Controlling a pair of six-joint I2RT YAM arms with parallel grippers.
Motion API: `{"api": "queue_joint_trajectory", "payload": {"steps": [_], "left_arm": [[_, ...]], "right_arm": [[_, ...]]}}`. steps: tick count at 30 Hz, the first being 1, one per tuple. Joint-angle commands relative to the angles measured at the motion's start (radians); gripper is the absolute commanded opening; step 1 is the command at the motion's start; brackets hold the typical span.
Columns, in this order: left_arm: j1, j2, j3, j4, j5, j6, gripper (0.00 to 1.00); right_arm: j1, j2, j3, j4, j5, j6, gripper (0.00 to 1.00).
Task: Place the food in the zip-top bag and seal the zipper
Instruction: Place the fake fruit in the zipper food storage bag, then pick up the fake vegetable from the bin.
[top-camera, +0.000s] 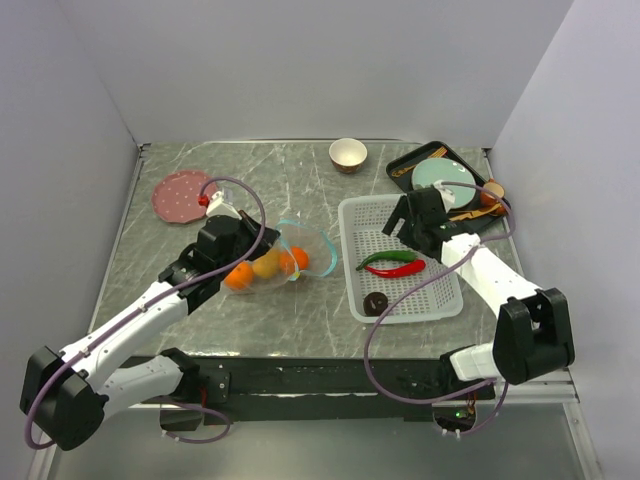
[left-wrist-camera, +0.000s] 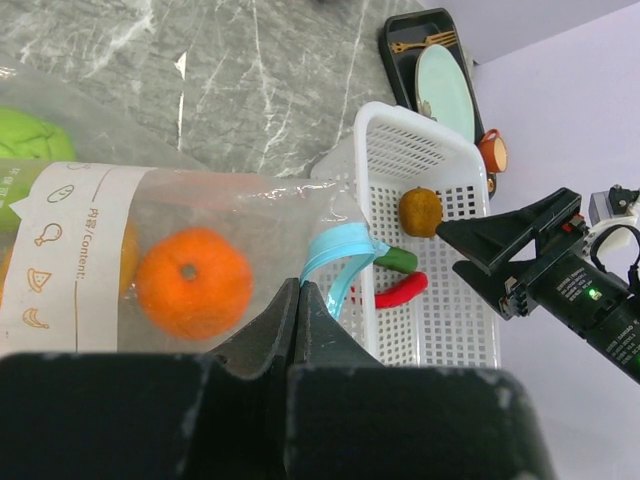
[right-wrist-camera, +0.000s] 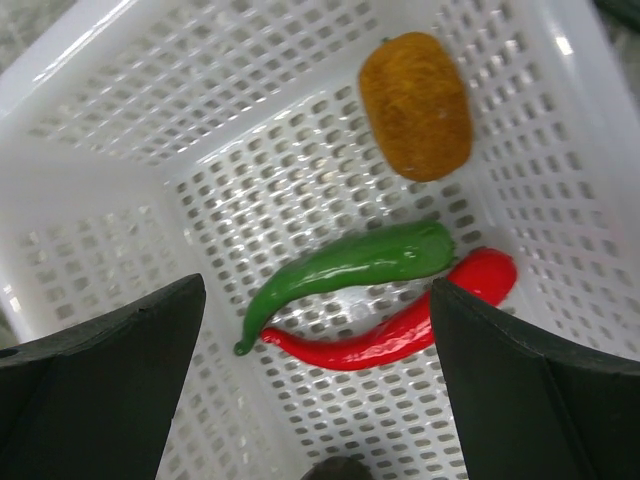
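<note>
The bag lies beside the basket, an orange and other fruit inside; the left gripper pinches its mouth edge; the right gripper hangs wide open over the kiwi, green chili and red chili, not yet bagged; the zipper gapes unsealed.

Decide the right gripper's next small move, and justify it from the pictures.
Probably lower the open right gripper onto the green toy chili in the white perforated basket and close: it hovers directly above, while the shut left gripper holds the clear zip-top bag.

White perforated basket, green chili, red chili, pink dotted plate
</note>
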Motion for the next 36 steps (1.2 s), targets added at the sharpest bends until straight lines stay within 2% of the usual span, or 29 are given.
{"api": "queue_joint_trajectory", "payload": {"steps": [1,4,6,9,12,15,19,29,33,36], "left_arm": [[0.006,-0.004,0.037,0.009,-0.030,0.025,0.01],[0.004,0.002,0.040,0.009,-0.027,0.027,0.01],[0.006,0.005,0.046,0.003,-0.024,0.030,0.01],[0.006,0.003,0.038,0.006,-0.024,0.025,0.01],[0.006,-0.001,0.023,0.027,-0.015,0.021,0.01],[0.006,0.006,0.031,0.017,-0.010,0.022,0.01],[0.004,-0.003,0.028,0.017,-0.009,0.025,0.01],[0.006,-0.027,0.023,0.003,-0.027,0.024,0.01],[0.006,-0.017,0.028,0.007,-0.016,0.024,0.01],[0.004,-0.017,0.028,0.003,-0.021,0.024,0.01]], "right_arm": [[-0.015,0.027,0.037,-0.049,0.054,0.012,1.00],[-0.015,0.013,-0.015,-0.035,-0.003,0.033,1.00],[-0.015,-0.053,-0.119,0.054,-0.076,0.062,1.00],[-0.015,-0.108,-0.186,0.066,-0.031,0.107,1.00],[-0.017,-0.095,-0.186,0.065,-0.040,0.089,0.99],[-0.017,-0.036,-0.151,0.030,-0.031,0.058,0.86],[-0.024,0.010,-0.155,0.049,-0.030,0.050,0.77],[-0.032,0.039,-0.161,0.105,-0.067,0.036,0.72],[-0.034,0.027,-0.177,0.121,-0.075,0.035,0.61],[-0.035,-0.004,-0.207,0.160,-0.090,0.035,0.58]]}}
